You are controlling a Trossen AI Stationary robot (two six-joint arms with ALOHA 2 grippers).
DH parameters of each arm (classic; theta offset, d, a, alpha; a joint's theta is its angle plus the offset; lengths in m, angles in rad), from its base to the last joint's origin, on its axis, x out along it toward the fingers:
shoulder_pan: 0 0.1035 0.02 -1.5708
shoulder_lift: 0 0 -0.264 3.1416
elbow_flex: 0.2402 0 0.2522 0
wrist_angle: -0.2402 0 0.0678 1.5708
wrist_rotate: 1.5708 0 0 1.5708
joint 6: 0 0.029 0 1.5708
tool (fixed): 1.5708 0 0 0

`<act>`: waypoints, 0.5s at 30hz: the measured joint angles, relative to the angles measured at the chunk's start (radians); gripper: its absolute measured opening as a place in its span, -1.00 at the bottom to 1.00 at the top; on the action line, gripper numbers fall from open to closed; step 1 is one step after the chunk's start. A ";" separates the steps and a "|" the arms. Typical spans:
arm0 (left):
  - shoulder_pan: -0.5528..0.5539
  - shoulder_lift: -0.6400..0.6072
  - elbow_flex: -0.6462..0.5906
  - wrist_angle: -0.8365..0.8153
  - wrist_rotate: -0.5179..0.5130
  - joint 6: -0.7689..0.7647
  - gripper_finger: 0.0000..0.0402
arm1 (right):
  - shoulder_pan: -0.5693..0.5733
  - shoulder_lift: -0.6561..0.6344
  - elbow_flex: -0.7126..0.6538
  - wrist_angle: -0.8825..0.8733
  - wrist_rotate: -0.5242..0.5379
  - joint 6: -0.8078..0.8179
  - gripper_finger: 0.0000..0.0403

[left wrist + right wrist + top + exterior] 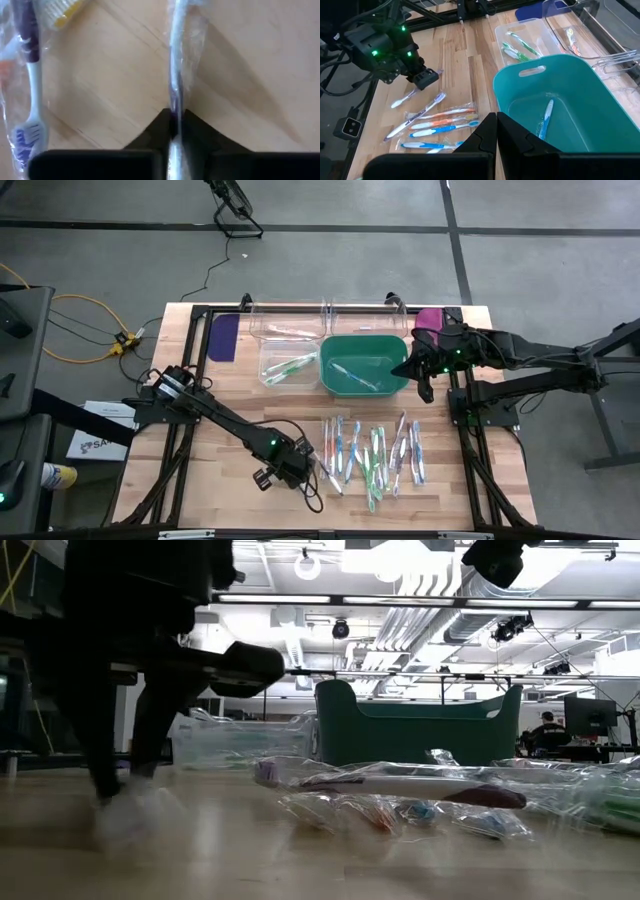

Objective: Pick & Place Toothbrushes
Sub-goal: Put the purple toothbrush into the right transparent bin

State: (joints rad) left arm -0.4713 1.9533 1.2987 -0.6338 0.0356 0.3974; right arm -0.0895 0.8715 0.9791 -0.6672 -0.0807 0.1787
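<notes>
**Gripping a wrapped toothbrush off the left end of the row**

Pinching now: left gripper (175, 131) closed on a purple-handled wrapped toothbrush (176, 60), fingers meeting around the thin handle with film bunched between them. Seen from above, sits at the left end of the row of toothbrushes (375, 452), down on the wooden table (200, 480), well short of the teal tub (365, 365).

Judged as the moment between grasp and lift. Worth lifting straight up first, slowly, checking that the handle and not just loose wrapper is caught. Worth keeping clear of the neighbouring blue-bristled toothbrush (31, 107) lying just beside, so its film does not drag along. Then carrying toward the teal tub, where one blue toothbrush (545, 120) already lies, or toward the clear bin (290, 362) left of the tub holding green ones; which fits cannot be told here.

Right gripper (496, 131) closed and empty, hanging over the right rim of the teal tub. Best approached from the tub's near-left side to avoid that arm.
</notes>
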 joint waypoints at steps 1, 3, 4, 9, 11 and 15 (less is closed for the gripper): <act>0.000 -0.002 0.000 -0.001 0.010 -0.009 -0.92 | 0.000 0.000 0.000 0.000 0.000 0.000 -0.98; 0.000 -0.012 -0.003 -0.001 0.012 -0.018 -0.91 | 0.000 0.000 0.000 0.000 0.000 0.000 -0.98; 0.000 -0.016 -0.003 -0.001 0.011 -0.023 -0.90 | 0.000 0.000 0.000 0.000 0.000 0.000 -0.98; 0.000 -0.079 -0.005 -0.031 -0.052 -0.036 -0.95 | 0.000 0.000 0.000 0.000 0.000 0.000 -0.98; 0.000 -0.106 -0.005 -0.050 -0.079 -0.039 -0.96 | 0.000 0.000 0.000 0.000 0.000 0.000 -0.98; 0.001 -0.153 -0.005 -0.049 -0.140 -0.068 -0.94 | 0.000 0.000 0.000 0.007 0.000 0.000 -0.98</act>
State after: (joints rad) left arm -0.4706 1.7999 1.2942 -0.6828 -0.1045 0.3293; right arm -0.0895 0.8719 0.9791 -0.6604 -0.0807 0.1789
